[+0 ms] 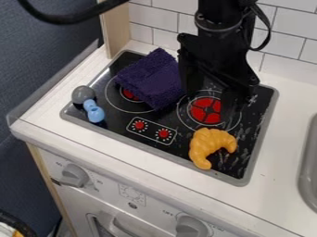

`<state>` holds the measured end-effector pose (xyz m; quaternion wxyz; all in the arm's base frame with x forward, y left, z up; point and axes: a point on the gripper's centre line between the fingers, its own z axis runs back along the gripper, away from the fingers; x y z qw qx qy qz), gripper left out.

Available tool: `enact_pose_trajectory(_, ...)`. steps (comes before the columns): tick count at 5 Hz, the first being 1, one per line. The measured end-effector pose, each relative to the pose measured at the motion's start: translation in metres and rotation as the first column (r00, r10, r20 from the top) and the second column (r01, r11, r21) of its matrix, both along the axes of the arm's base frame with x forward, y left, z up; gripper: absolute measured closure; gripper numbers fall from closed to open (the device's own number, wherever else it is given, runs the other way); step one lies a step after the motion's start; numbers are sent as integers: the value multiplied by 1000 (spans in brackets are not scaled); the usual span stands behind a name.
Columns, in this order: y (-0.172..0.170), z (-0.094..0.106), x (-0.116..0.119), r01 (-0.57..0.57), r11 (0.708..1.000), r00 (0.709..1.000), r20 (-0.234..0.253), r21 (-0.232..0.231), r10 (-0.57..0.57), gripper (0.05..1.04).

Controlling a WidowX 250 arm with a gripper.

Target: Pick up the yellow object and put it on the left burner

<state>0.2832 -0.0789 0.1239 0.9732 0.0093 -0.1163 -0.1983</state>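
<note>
**A:** And here we are, your hand (211,99) is hanging over the right burner (206,110), released, fingers spread, nothing between them!

**B:** So nothing's been picked up yet. Where's your target?

**A:** Just toward the camera from you: the yellow croissant (206,146), lying on the black cooktop (119,128) at the near edge of that right burner's ring. Its curve opens toward the near right corner.

**B:** Then you're close, but the whole job is ahead of you: the grasp, the lift, the carry across, the release. None of it done as things lie.

**A:** Follow the route out with me. You'd pass over the panel with the two red knobs (151,130), and on the far side of it, there's the left burner (129,96).

**B:** And it's crowded! The purple cloth (151,78) is draped over a good part of it; only some of the red centre peeks out.

**A:** So your last stage looks the trickiest. You'll probably want the uncovered near side, or the croissant may end up on the cloth.

**B:** Mind the blue toy (93,111) too, out by the cooktop's left edge with the grey ball (82,94) touching it. Don't overshoot!
</note>
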Motion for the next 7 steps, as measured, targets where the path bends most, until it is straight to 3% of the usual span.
enact_pose_trajectory(3,-3,-43,-4,45,999,994,-98,8,-44,83)
enact_pose_trajectory(5,-8,-70,1,84,996,988,-128,0,-84,83)
enact_pose_trajectory(6,-7,-77,0,93,996,985,-149,9,-91,130)
enact_pose_trajectory(7,-6,-77,0,92,995,985,-147,27,-87,398)
